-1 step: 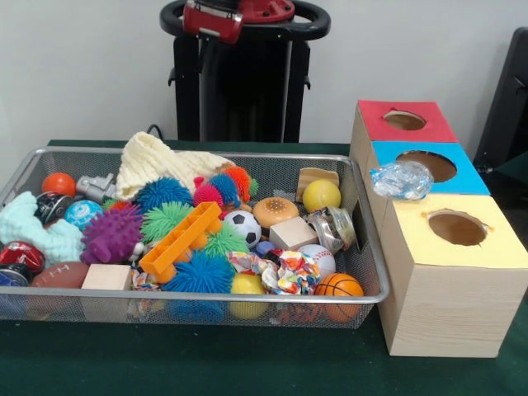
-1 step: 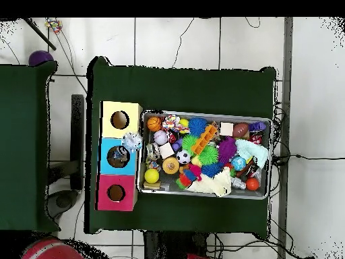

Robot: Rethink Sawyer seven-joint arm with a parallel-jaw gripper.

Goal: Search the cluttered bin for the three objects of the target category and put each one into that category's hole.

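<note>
A wire mesh bin holds a heap of toys. Among them are a soccer ball, a small basketball, a baseball, a yellow ball, several spiky rubber balls such as the purple one, two wooden blocks, a long orange plastic piece and a cream cloth. Beside the bin stand three boxes with round holes: red, blue, yellow. Only a red and black part of the arm shows, drawn back at the top edge. The gripper is visible.
A crumpled clear plastic wrapper lies on the blue box, at the edge next to the bin. The bin and boxes sit on a green table cover. A second green table stands to the left in the overhead view.
</note>
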